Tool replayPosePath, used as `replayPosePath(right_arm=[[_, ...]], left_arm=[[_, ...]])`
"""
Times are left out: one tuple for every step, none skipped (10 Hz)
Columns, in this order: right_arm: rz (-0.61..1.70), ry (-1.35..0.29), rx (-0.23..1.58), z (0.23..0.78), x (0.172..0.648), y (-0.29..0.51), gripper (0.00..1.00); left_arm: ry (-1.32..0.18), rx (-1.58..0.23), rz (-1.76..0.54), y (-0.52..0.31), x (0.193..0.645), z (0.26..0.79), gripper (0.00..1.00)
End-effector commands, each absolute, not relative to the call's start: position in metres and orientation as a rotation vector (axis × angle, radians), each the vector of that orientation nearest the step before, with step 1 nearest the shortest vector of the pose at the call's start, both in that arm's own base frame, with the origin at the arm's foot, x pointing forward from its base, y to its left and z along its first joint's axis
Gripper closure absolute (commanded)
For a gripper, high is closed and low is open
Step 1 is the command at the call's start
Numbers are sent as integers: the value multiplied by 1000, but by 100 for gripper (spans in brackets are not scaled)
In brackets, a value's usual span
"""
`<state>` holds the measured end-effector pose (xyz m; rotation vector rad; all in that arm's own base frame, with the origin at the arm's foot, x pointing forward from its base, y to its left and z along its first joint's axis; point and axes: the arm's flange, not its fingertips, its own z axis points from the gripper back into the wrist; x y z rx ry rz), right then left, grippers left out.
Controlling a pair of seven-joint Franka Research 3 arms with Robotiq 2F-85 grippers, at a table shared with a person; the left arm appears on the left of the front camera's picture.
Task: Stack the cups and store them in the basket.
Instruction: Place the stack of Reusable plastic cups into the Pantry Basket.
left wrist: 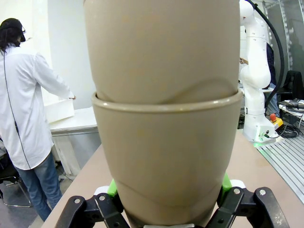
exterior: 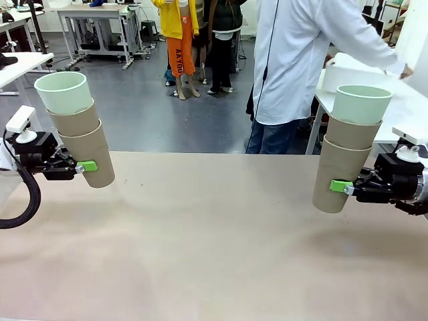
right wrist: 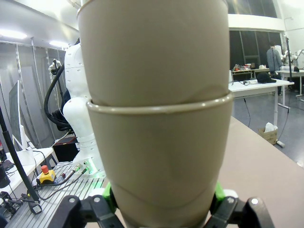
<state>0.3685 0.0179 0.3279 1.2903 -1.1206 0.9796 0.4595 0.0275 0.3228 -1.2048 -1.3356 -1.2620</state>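
My left gripper (exterior: 87, 166) is shut on the bottom cup of a three-cup stack (exterior: 77, 127), two tan cups with a mint green one on top, held tilted above the table's left side. The left wrist view has this stack (left wrist: 166, 142) close up between the green pads (left wrist: 112, 188). My right gripper (exterior: 340, 186) is shut on a matching stack (exterior: 351, 144) over the table's right side, seen close up as tan cups (right wrist: 156, 118) in the right wrist view. The white basket (exterior: 354, 67) stands on a side table behind the right stack, partly hidden.
A person in a white coat (exterior: 301, 53) stands at the far side, turned to the right, with a hand (exterior: 405, 70) at the basket. The tan table (exterior: 214, 234) lies bare between the two arms. A white side table (exterior: 408, 114) adjoins at the far right.
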Motion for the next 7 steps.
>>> replayPosePath(right_arm=[[973, -1144, 1286, 333, 370, 17, 15], [973, -1144, 1286, 333, 370, 17, 15], [973, -1144, 1286, 333, 370, 17, 15], [973, -1144, 1286, 333, 370, 17, 15], [973, -1144, 1286, 333, 370, 17, 15], [973, -1144, 1286, 333, 370, 17, 15], [973, -1144, 1286, 333, 370, 17, 15]], left_arm=[[-1347, -1208, -1265, 27, 459, 327, 15], [-1347, -1208, -1265, 27, 459, 327, 15], [-1347, -1208, -1265, 27, 459, 327, 15], [-1347, -1208, -1265, 27, 459, 327, 15], [-1347, -1208, -1265, 27, 459, 327, 15], [-1347, -1208, -1265, 27, 459, 327, 15], [-1347, -1208, -1265, 27, 459, 327, 15]])
